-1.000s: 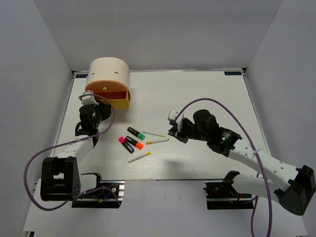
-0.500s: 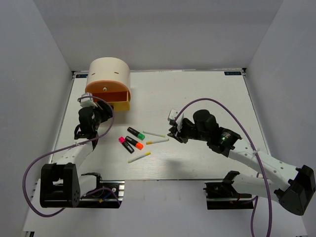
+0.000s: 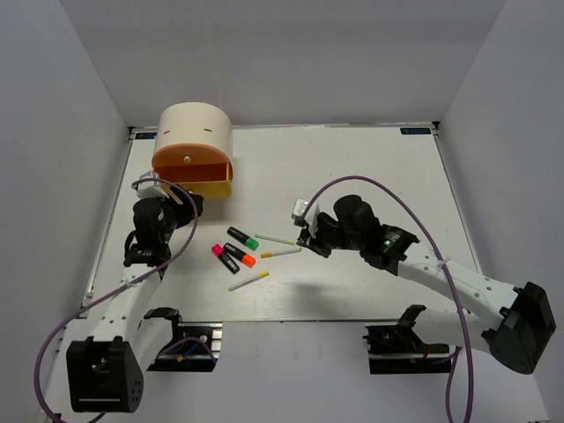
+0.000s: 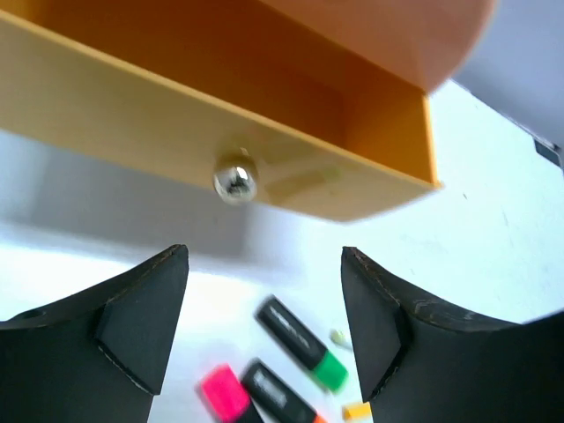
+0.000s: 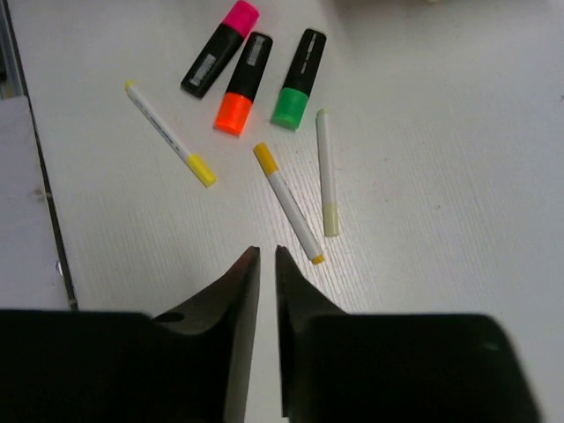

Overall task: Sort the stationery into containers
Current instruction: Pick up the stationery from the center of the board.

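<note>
Stationery [image 3: 238, 255] is in neither claw yet, but one container now stands ready. Our left claw [image 4: 264, 256] has let go of the small knob [image 4: 235, 179] and drawn back from it. Its jaws are spread wide and hold nothing, and the knob sits clear of them, just ahead. The orange drawer [image 4: 106, 106] it was holding is pulled out of the cream organiser [image 3: 196, 128] at the far left corner of the table [image 3: 370, 159]. We judge the opening step done and the sorting itself still to begin.

Our right claw [image 5: 264, 254] is beside the pieces. Its jaws are pressed almost together, with only a slit between them and nothing in it, and it hangs just short of the nearest yellow-tipped stick [image 5: 287, 204]. Beyond that lie the other two sticks and the three highlighters [image 5: 243, 84], capped pink, orange and green. All of them are loose on the table, left of the middle and toward the near edge.

Our left arm rises from its base at the near left edge, wrist tipped toward the drawer. Our right arm stretches on a slant from the near right corner toward the middle, elbow bent, claw angled down and left.
</note>
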`<control>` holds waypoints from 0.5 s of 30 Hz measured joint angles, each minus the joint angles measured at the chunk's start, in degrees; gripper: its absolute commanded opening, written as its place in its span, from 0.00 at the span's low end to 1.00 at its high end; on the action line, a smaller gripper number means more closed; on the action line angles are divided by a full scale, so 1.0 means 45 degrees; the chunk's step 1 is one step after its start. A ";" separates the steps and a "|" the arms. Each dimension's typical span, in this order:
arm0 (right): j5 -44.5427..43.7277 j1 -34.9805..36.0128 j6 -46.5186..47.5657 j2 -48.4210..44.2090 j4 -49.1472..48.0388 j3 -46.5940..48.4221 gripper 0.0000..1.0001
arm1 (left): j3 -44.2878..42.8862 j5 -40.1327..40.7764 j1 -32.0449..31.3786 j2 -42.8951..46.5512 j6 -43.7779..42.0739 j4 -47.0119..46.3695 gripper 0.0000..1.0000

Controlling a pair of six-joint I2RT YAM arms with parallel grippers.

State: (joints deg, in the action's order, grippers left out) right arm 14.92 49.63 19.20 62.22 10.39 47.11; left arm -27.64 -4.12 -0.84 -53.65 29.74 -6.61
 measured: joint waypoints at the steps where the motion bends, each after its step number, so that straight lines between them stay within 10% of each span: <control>1: 0.0087 0.0015 0.0053 0.0238 0.0049 0.0024 0.11 | -0.0083 -0.0112 -0.0010 0.0330 0.0073 0.0525 0.80; 15: 0.0792 0.0996 0.0340 0.6722 0.0641 0.3789 0.44 | -0.1656 -0.0568 -0.0024 0.6523 -0.1642 0.6198 0.86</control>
State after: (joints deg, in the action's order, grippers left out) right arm 18.48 54.11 20.73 92.47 13.28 64.16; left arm -35.09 -6.68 -0.95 -24.29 22.35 21.28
